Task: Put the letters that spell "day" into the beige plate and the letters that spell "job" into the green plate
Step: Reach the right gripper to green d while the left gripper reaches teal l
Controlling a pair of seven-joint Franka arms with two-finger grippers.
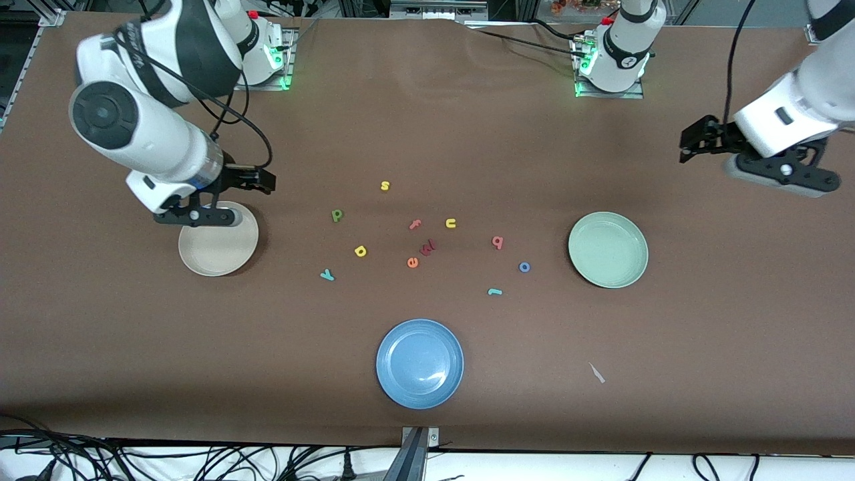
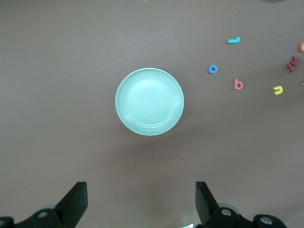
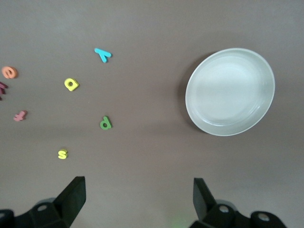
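The beige plate (image 1: pixel 218 250) (image 3: pixel 230 91) lies toward the right arm's end, the green plate (image 1: pixel 608 249) (image 2: pixel 149 101) toward the left arm's end. Between them lie the dark green d (image 1: pixel 337 215) (image 3: pixel 106 123), yellow a (image 1: pixel 361 251) (image 3: pixel 71 84) and teal y (image 1: pixel 326 274) (image 3: pixel 103 54). Closer to the green plate are the salmon b (image 1: pixel 497 242) (image 2: pixel 238 84), blue o (image 1: pixel 524 267) (image 2: pixel 213 69) and teal j (image 1: pixel 494 291) (image 2: pixel 233 40). My right gripper (image 1: pixel 262 179) (image 3: pixel 138 197) hangs open and empty over the beige plate's rim. My left gripper (image 1: pixel 693 141) (image 2: pixel 141 199) is open and empty, high over bare table past the green plate.
A blue plate (image 1: pixel 419 363) sits nearest the front camera. Other letters lie among the task's: yellow s (image 1: pixel 385 186), pink f (image 1: pixel 415 224), yellow u (image 1: pixel 451 223), maroon w (image 1: pixel 428 248), orange e (image 1: pixel 413 262). A small pale scrap (image 1: pixel 596 373) lies on the brown table.
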